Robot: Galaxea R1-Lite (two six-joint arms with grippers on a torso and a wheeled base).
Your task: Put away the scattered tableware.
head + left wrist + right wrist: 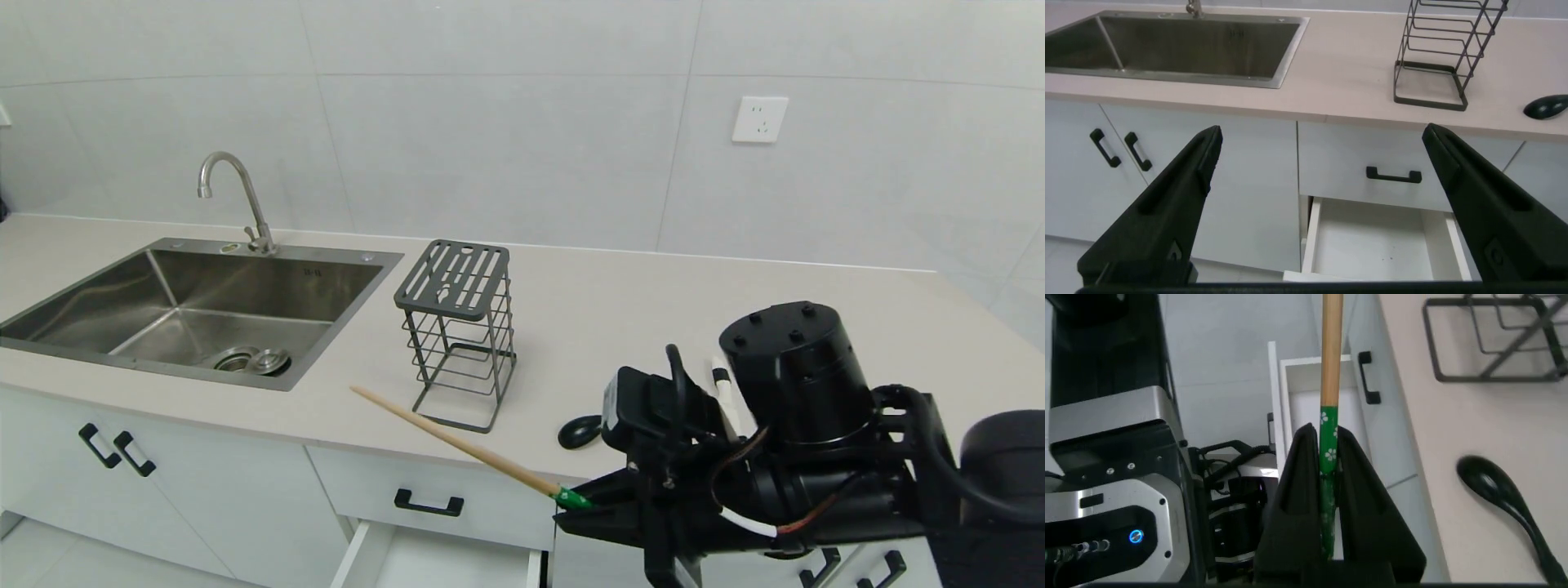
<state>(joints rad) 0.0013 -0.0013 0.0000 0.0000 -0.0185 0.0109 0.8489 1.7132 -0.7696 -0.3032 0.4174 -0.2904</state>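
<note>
2 tools are at work here, and each one is in a different state. The left tool (1323, 135) is held up in front of the white cupboards, higher than the top of the table (620, 310). Its 2 black fingers (1167, 220) are spread wide with nothing between them. Below and beyond it a drawer (1380, 237) stands pulled out, under a closed drawer front with a black handle.

On the left part of the table is a steel sink (245, 286) with a curved tap (237, 196) at its back rim. Near the sink's right side a dark wire rack (459, 335) stands upright on the table, with a slotted plate on top.

In front of the rack 1 wooden chopstick (457, 441) slants through the air. Its bare tip shows near the rack's front left corner. Its green end is lower and more to the right.

The right tool (575, 500) is pressed together on this green end and pinches it, out in front of the table's edge and near the open drawer.

A black spoon (580, 430) lies on the table close to the front edge, right of the rack and apart from it. Further right a slim white piece (722, 380) with a black band lies on the table, partly hidden by the right arm, and I cannot tell what it is.
</note>
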